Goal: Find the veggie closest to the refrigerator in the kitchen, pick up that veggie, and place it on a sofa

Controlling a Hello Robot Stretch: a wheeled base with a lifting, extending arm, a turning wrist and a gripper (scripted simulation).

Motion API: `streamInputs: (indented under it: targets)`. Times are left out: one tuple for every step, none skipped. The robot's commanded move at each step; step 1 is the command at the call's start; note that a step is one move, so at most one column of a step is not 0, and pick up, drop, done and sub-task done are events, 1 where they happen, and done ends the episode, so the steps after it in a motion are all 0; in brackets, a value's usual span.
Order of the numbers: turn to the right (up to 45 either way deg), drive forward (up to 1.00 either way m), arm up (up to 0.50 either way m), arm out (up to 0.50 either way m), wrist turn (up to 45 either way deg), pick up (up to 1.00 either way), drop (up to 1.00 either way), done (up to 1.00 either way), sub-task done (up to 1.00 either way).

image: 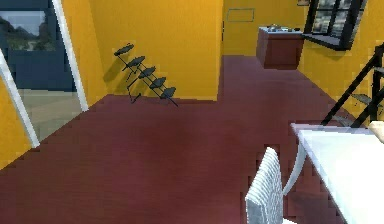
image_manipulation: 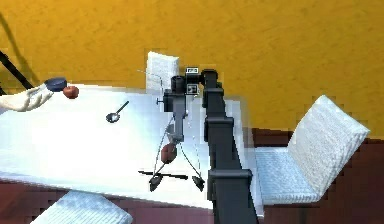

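The jaws are open by a reddish-brown oval (image_manipulation: 168, 153) (potato-shaped) on the glossy white table (image_manipulation: 70, 150).

A spoon (image_manipulation: 117, 112) lies on the white table (image_manipulation: 70, 145) among white chairs (image_manipulation: 315, 135); a black rack (image: 146, 76) stands by the yellow wall (image: 160, 30).

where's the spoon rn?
Arm side view, left of centre: the spoon lies on the white table, between the small red thing near the left edge and the dark arm.
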Motion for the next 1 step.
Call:
streamInputs:
  targets:
    - [0.0,0.0,0.0,0.0,45.0,0.0,0.0,0.0,0.0]
